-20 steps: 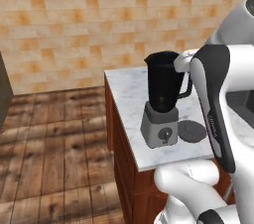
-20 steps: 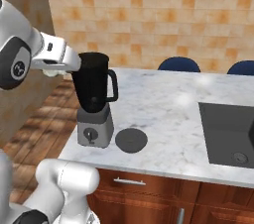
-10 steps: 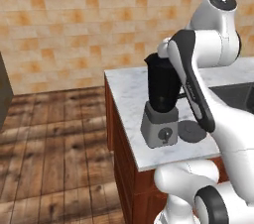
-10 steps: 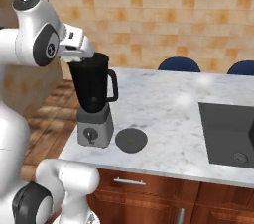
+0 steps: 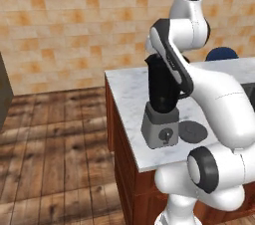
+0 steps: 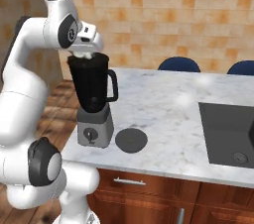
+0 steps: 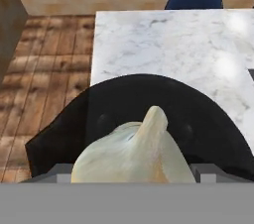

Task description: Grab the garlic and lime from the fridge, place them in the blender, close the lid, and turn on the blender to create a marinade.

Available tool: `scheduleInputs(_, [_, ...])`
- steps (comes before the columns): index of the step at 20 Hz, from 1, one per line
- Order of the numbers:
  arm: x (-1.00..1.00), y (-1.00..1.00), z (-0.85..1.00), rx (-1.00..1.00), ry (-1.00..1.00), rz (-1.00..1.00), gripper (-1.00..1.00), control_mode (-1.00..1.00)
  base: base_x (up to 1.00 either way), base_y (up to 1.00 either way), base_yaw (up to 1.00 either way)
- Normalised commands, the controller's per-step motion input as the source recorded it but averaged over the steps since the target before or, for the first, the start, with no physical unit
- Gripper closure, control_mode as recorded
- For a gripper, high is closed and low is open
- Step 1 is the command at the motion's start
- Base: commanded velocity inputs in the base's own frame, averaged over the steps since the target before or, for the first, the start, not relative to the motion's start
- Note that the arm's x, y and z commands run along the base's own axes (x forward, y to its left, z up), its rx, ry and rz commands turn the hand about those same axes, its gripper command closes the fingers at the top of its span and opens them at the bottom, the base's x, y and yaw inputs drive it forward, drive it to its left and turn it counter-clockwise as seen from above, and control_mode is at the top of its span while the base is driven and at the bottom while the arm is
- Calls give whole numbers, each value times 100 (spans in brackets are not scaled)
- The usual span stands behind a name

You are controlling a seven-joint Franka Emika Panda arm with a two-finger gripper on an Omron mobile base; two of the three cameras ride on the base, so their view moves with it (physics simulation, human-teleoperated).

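The garlic (image 7: pixel 136 153), a pale bulb with a pointed tip, fills the near part of the hand view, held right over the open mouth of the blender (image 7: pixel 144 114). My gripper (image 6: pixel 85 53) is shut on it, just above the rim of the black jar (image 6: pixel 93 89). The jar stands on its grey base with a round dial (image 6: pixel 89 134) near the counter's left end (image 5: pixel 162 89). Beside the base the lid (image 6: pixel 131 140) lies flat on the marble (image 5: pixel 192 131). The side wall shows grey at the far left. The lime is out of view.
The white marble counter (image 6: pixel 168 104) runs right to a dark sink (image 6: pixel 228 134). Two blue chairs (image 6: pixel 178 64) stand behind it against the tiled wall. Wooden floor (image 5: pixel 55 144) lies left of the counter, and my own arm (image 5: pixel 199 84) hangs over its front.
The arm has swung up and over the blender, carrying the gripper from beside the jar to a spot above its open mouth. Blender and lid have not moved.
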Motion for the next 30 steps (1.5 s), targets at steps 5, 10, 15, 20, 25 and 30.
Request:
scheduleInputs(5, [26,2,-63,0,8,1,100,-100,0,0,0])
scheduleInputs(10, [1,-1,-61,0,4,2,100,-100,0,0,0])
scheduleInputs(15, [6,-6,-58,0,10,3,100,-100,0,0,0])
scheduleInputs(20, [7,-1,-52,0,12,4,-100,-100,0,0,0])
scheduleInputs(25, [0,-1,-27,0,2,4,-100,-100,0,0,0])
scheduleInputs(30, [0,-5,0,0,-4,4,-100,-100,0,0,0])
